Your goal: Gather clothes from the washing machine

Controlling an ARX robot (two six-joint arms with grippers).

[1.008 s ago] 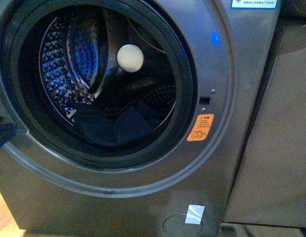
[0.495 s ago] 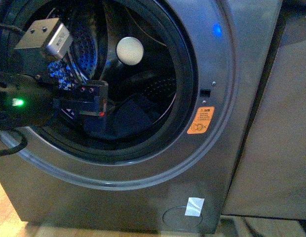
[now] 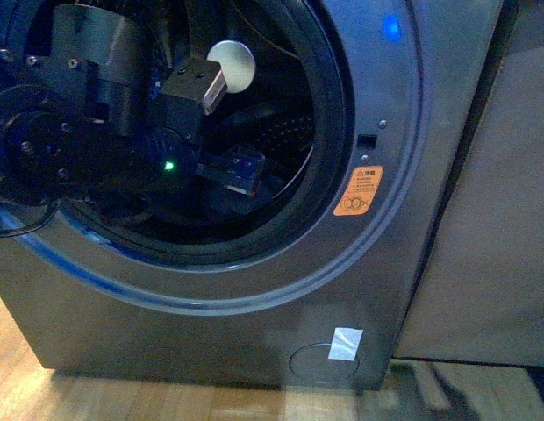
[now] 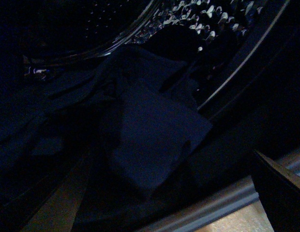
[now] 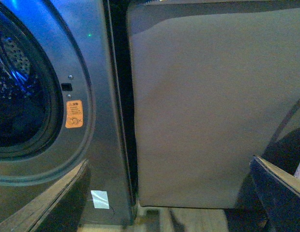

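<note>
Your left arm (image 3: 88, 132) has pushed deeper through the porthole since half a second ago and now hides most of the opening from 9 o'clock to the centre. You face the washing machine (image 3: 377, 263), dark grey, filling the left and middle of the front view. The left gripper (image 4: 172, 159) is inside the perforated steel drum (image 4: 208, 19), fingers spread with nothing between them, aimed at a heap of dark clothes (image 4: 150, 130) at the drum's 6 o'clock; contact cannot be told in the dim light. The task looks barely begun: nothing is gripped and every garment seen is in the drum, so grasping and lifting out remain. The right gripper (image 5: 169, 159) waits outside, spread and empty. On the machine's front, an orange sticker (image 3: 358, 191) sits at 4 o'clock from the porthole and a white tape patch (image 3: 345, 344) at 5 o'clock. A grey panel (image 3: 491, 219) stands just beside the machine at 3 o'clock, and a wooden floor (image 3: 167, 399) runs below
</note>
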